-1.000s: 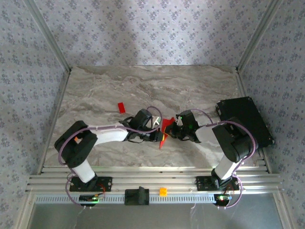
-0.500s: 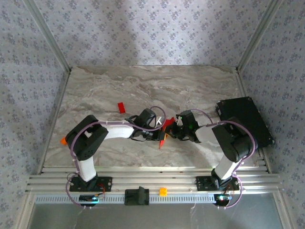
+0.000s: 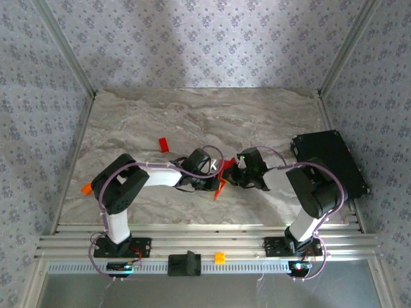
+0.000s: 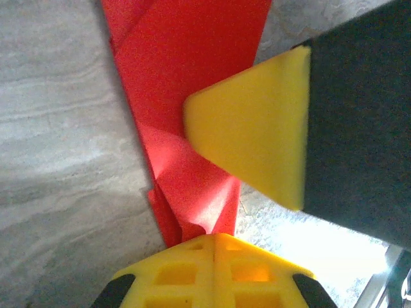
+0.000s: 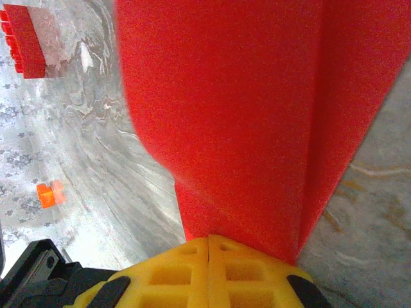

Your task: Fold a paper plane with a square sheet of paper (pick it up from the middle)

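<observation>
Two sets of jaws are shut tight on the square sheet of paper [image 3: 223, 171]: the left gripper [image 4: 214, 239] is pinched on a crumpled end of the folded red strip, and the right gripper [image 5: 209, 240] is clamped on it from the right. The sheet is held between them at mid-table, with a small red block [image 3: 164, 144] well apart to the far left. A mid-fold creasing step is judged to be in hand, the dart not yet formed; next, one grip should be released and the fold pressed flat without tearing
</observation>
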Controlling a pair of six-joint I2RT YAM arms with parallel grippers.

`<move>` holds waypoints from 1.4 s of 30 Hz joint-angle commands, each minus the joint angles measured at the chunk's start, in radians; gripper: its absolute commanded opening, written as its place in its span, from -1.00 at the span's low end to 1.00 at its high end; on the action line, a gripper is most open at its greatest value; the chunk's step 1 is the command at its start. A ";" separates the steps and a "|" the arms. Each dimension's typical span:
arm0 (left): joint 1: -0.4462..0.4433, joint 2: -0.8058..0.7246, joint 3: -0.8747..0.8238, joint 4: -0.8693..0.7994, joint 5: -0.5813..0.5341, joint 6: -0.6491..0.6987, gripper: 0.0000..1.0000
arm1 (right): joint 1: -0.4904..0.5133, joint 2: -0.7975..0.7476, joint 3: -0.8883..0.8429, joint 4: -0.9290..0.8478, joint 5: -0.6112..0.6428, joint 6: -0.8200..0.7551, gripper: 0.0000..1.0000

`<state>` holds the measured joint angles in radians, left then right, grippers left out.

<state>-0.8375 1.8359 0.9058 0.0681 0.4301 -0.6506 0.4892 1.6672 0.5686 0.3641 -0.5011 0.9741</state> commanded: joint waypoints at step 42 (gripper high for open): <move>0.000 0.010 -0.134 -0.099 -0.014 0.091 -1.00 | -0.079 -0.164 0.083 -0.235 0.000 -0.238 -0.89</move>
<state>-0.8375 1.7950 0.8215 0.1352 0.4446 -0.5838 0.3904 1.5616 0.6239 0.1814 -0.5163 0.7860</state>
